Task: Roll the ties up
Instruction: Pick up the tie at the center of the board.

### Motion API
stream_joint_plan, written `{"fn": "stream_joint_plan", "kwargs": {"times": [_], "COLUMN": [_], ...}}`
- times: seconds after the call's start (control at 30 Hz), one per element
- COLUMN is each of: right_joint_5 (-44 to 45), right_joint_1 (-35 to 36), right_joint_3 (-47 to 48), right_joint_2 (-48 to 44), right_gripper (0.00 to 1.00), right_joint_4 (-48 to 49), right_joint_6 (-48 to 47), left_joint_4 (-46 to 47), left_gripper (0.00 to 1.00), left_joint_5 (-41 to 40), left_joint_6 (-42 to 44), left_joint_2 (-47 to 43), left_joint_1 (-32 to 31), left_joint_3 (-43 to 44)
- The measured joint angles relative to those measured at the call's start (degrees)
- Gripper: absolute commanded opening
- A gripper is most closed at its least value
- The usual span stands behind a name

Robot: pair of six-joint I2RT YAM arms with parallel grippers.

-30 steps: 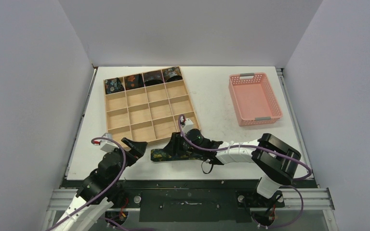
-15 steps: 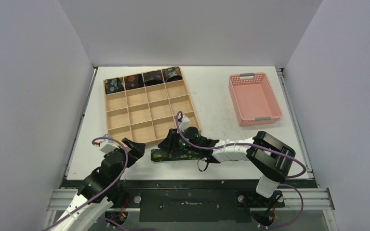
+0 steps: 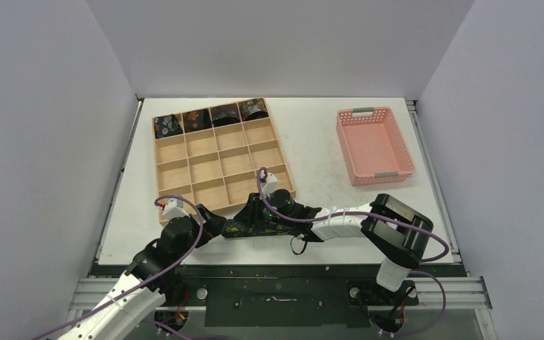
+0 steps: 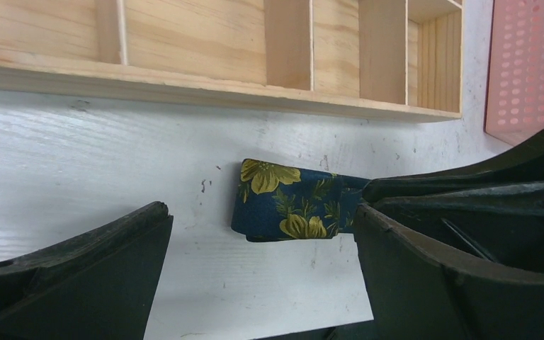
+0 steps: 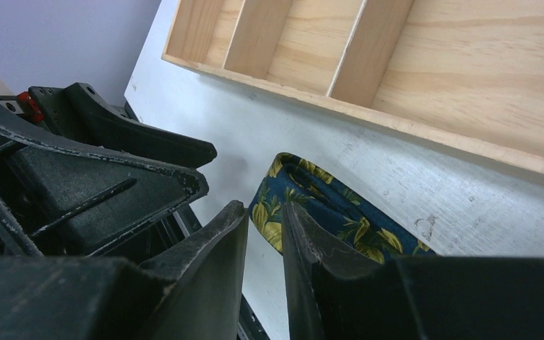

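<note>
A navy tie (image 3: pixel 258 229) with yellow flowers lies flat on the table before the tray's near edge. Its folded left end shows in the left wrist view (image 4: pixel 290 209) and the right wrist view (image 5: pixel 326 212). My left gripper (image 3: pixel 216 222) is wide open (image 4: pixel 258 212), just left of that end, not touching it. My right gripper (image 3: pixel 250 212) rests over the tie, its jaws a narrow gap apart (image 5: pixel 264 207), nothing clamped between them. Several rolled ties (image 3: pixel 210 117) fill the tray's back row.
The wooden compartment tray (image 3: pixel 205 166) stands at the left middle, its near wall close behind the tie (image 4: pixel 184 78). A pink basket (image 3: pixel 372 145) stands at the right. My two grippers are very close together.
</note>
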Motion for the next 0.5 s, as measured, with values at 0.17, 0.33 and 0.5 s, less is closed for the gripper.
{"fn": "stream_joint_plan", "kwargs": {"times": [0.17,0.33,0.5], "right_joint_5": [0.0,0.0,0.0], "right_joint_1": [0.0,0.0,0.0], "right_joint_3": [-1.0,-2.4,-4.0], "right_joint_2": [2.0,3.5,3.5], "right_gripper": [0.23,0.22,0.21], "right_joint_4": [-0.1,-0.3,1.1], "right_joint_6": [0.2,0.7,1.6], "left_joint_4": [2.7,4.7,7.5], "left_gripper": [1.0,0.92,0.86], "left_joint_5": [2.3,3.5,5.0], "left_joint_6": [0.9,1.2,1.7], "left_joint_2": [0.7,2.6,4.4], "left_joint_1": [0.0,0.0,0.1], "left_joint_3": [-1.4,-1.7,-3.0]}}
